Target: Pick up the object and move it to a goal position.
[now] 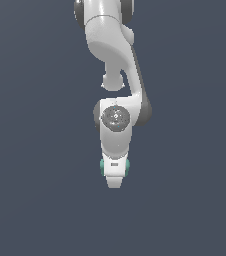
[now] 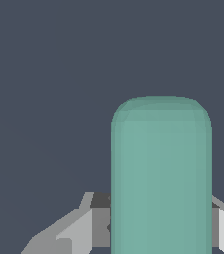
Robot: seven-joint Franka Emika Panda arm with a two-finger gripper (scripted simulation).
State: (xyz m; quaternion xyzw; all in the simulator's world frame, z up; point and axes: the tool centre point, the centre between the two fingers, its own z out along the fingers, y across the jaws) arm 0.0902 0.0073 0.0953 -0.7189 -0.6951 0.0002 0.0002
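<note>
Exterior view, arm: the white Panda arm [image 1: 116, 60] hangs over a plain dark surface [image 1: 30, 200], hand pointing down.
Exterior view, block: the teal block [image 1: 127, 168] shows only as 2 slivers either side of the hand, otherwise hidden.
Exterior view, risk: no goal marker is visible, so the drop point cannot be checked from here.
Wrist view, claw: the gripper [image 2: 161, 218] looks clenched on the block [image 2: 161, 173], 1 finger at each side.
Wrist view, block: it juts well beyond the fingers [image 2: 79, 230].
Wrist view, risk: the block seems held near its middle, but a quick swing could tilt or slip it free.
</note>
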